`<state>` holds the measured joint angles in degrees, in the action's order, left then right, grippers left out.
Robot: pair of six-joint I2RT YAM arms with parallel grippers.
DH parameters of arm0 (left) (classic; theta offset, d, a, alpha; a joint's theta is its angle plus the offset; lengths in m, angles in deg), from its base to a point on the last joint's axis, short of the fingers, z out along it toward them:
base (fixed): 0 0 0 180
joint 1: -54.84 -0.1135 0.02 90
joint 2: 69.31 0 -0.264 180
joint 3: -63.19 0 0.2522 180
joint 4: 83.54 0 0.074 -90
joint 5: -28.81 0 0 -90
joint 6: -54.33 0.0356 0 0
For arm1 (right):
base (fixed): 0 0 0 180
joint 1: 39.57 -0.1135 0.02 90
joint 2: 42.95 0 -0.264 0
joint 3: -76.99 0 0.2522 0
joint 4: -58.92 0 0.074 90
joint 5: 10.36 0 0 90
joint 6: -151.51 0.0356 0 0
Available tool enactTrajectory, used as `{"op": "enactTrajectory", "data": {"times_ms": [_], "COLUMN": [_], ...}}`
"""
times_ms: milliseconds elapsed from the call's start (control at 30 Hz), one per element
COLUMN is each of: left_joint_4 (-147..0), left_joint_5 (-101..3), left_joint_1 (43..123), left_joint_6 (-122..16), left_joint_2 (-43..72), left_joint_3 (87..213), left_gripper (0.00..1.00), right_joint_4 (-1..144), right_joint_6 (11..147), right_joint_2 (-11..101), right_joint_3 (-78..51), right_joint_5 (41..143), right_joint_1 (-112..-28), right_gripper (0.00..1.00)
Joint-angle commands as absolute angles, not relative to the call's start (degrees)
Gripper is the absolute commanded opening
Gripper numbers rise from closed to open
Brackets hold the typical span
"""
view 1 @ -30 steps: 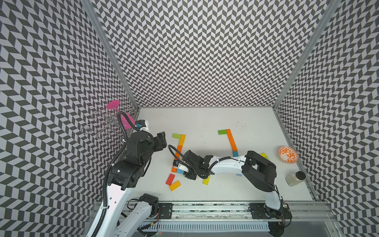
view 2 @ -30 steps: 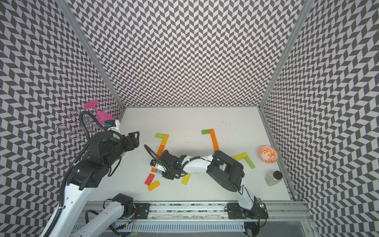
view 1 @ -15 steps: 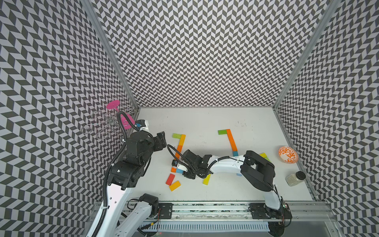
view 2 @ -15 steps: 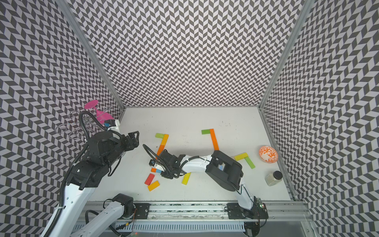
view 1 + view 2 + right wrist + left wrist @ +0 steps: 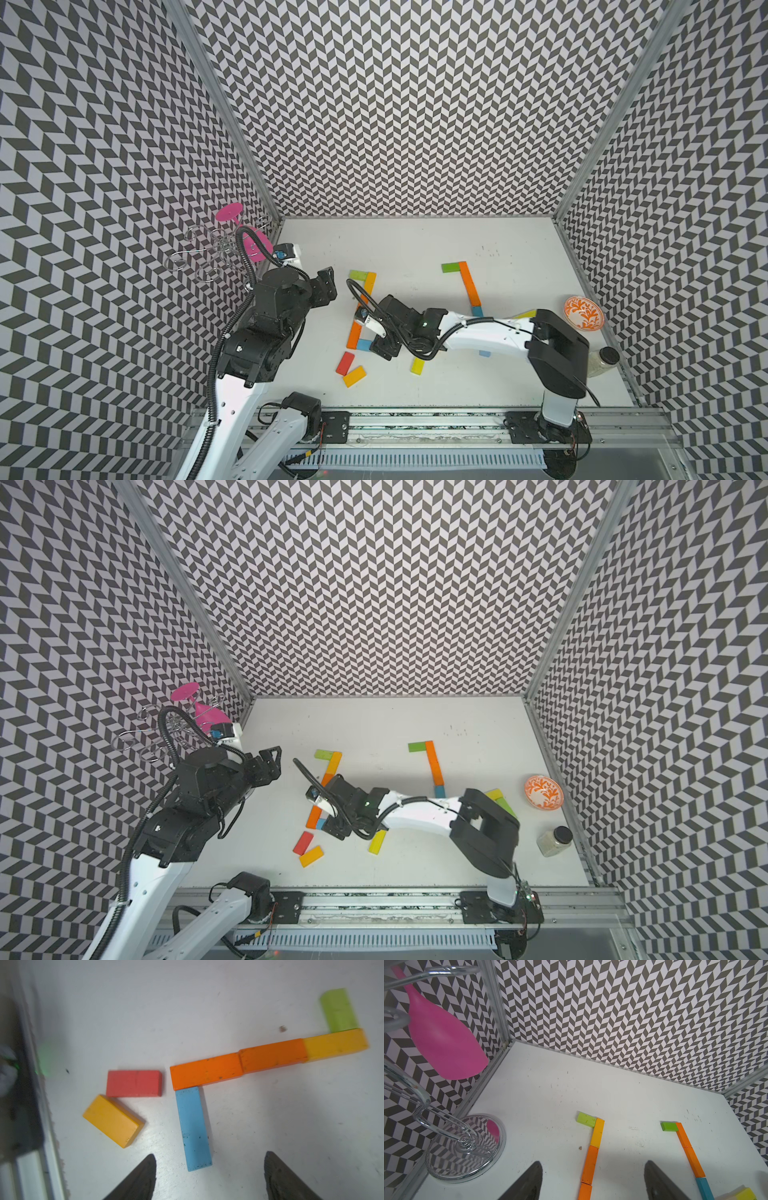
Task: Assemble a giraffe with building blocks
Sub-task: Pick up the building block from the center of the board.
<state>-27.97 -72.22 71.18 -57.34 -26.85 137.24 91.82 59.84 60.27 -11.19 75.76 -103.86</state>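
White worktop (image 5: 415,249): left fingers (image 5: 527,1184) spread; right fingers (image 5: 141,1182) spread around one untouched blue block (image 5: 193,1126), one red block (image 5: 134,1083) at its seven o'clock.

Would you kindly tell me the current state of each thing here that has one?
Left gripper: open, empty.
Right gripper: open, empty.
Blue block: flat, end touching orange block.
Red block: flat, loose.
Jar: upright, capped.
Glass: hanging upside down on rack.

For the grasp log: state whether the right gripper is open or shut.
Open: the right gripper has its dark fingers wide apart, clear of the light blue wooden block between them.
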Motion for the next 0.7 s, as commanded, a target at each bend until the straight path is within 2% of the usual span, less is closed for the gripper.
{"op": "enactTrajectory", "data": {"times_ms": [0, 167, 233, 300, 533, 667], "left_joint_4": [-30.2, -31.2, -31.28, -31.19, -31.46, -31.37], "left_joint_5": [-71.11, -69.28, -68.94, -68.75, -68.13, -68.22], "left_joint_1": [70.84, 70.84, 70.92, 70.92, 70.92, 70.92], "left_joint_6": [-57.28, -57.9, -58.08, -58.08, -58.08, -58.06], "left_joint_2": [-27.64, -27.91, -28.09, -28.2, -28.27, -28.27], "left_joint_3": [135.91, 134.16, 133.94, 133.74, 133.09, 132.98], "left_gripper": [0.78, 0.78, 0.78, 0.78, 0.78, 0.78], "right_joint_4": [95.83, 96.1, 92.59, 92.27, 96.17, 95.12], "right_joint_6": [82.01, 104.58, 111.07, 116.08, 126.11, 127.26], "right_joint_2": [54.79, 48.49, 46.1, 45.52, 50.13, 51.64], "right_joint_3": [-10.53, -1.69, 3.77, 6.49, 8.54, 9.17], "right_joint_5": [65.81, 61.2, 61.59, 60.75, 61.58, 62.91], "right_joint_1": [-103.07, -103.05, -103.03, -103.07, -103.08, -103.46], "right_gripper": [0.79, 0.73, 0.68, 0.68, 0.72, 0.71]}}
